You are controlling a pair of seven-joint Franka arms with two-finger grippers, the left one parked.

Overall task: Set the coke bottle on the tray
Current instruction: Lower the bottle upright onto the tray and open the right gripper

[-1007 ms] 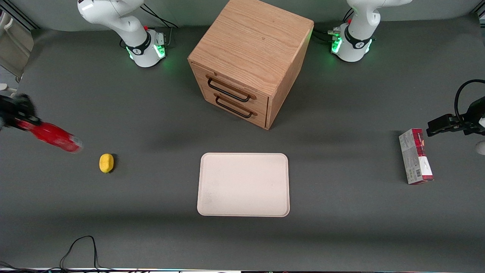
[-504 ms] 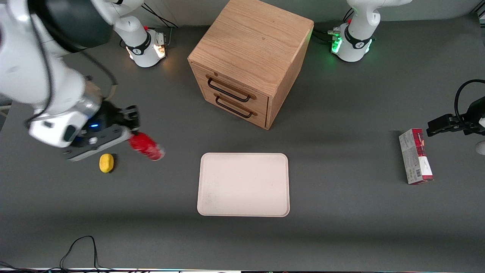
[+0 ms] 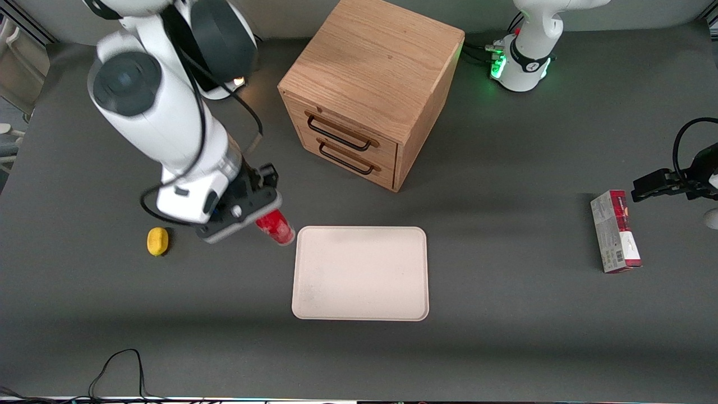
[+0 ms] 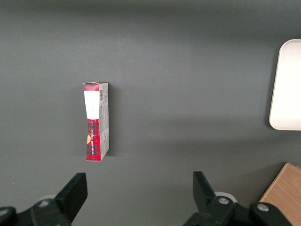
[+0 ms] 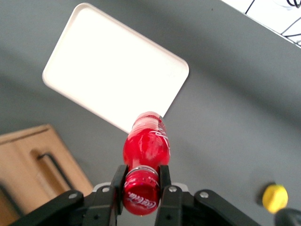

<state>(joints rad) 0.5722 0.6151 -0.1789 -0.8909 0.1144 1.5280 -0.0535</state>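
Coke bottle point(image 5: 143, 155) sits clamped at its red-capped neck between the two fingers point(image 5: 118, 181) of the right arm's gripper point(image 3: 263, 216), held in the air above the counter point(image 3: 505, 314). From that grip its body points away from the fingers with the base leading, the long axis aimed toward the tray point(image 3: 360, 273). In the front view the bottle's base hangs just beside the tray's corner, the one nearest the working arm and the wooden drawer cabinet point(image 3: 367, 90); whether any of the bottle overlaps the rim there cannot be told. The wrist view agrees: the tray lies straight along the bottle's axis, with its flat surface bare.

So the coming move looks like a short carry along that same axis, toward the parked arm's end of the counter, until the bottle is over the tray's middle, then a descent. A yellow lemon-like object point(image 3: 157, 241) lies on the counter toward the working arm's end, clear of that path.
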